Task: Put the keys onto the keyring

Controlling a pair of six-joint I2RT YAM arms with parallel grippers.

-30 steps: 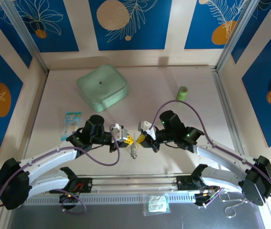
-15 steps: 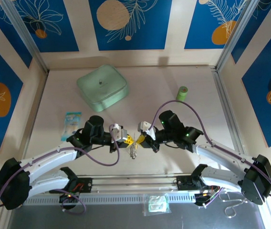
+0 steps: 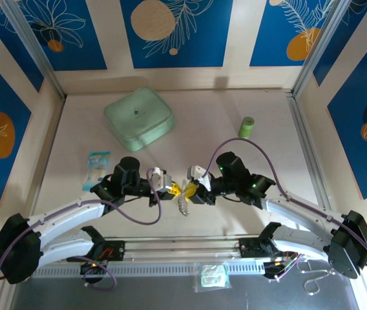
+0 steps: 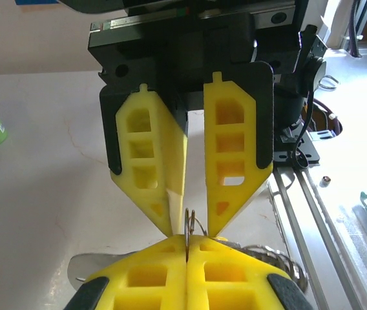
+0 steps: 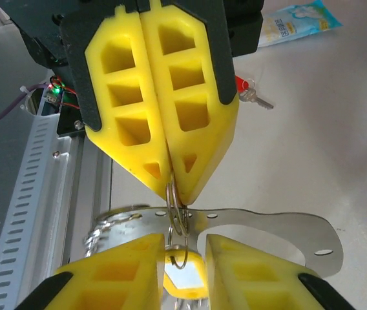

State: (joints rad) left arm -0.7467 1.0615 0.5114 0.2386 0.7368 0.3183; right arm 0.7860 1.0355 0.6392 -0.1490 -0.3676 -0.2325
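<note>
My left gripper (image 3: 172,190) is shut on the edge of the keyring (image 5: 176,205), a thin split ring held upright above the table. Its beaded silver chain (image 3: 183,206) and a flat silver plate (image 5: 280,227) hang below. Facing it tip to tip, my right gripper (image 5: 185,240) stands open around the ring's lower part. The yellow-headed key (image 5: 185,281) dangles between the right fingers on a small wire loop that looks hooked through the ring. The red-headed key (image 5: 243,84) lies on the table behind the left gripper. In the left wrist view, the shut left gripper (image 4: 188,242) meets the open right gripper (image 4: 191,231).
A mint-green box (image 3: 138,118) sits at the back left, a small green roll (image 3: 247,126) at the back right, and a blue-and-white packet (image 3: 97,165) left of the left arm. A slotted metal rail (image 5: 25,194) runs along the near edge.
The right gripper was shut and has now opened. Both grippers have stayed about where they were, and the hanging chain has shifted slightly to the right.
</note>
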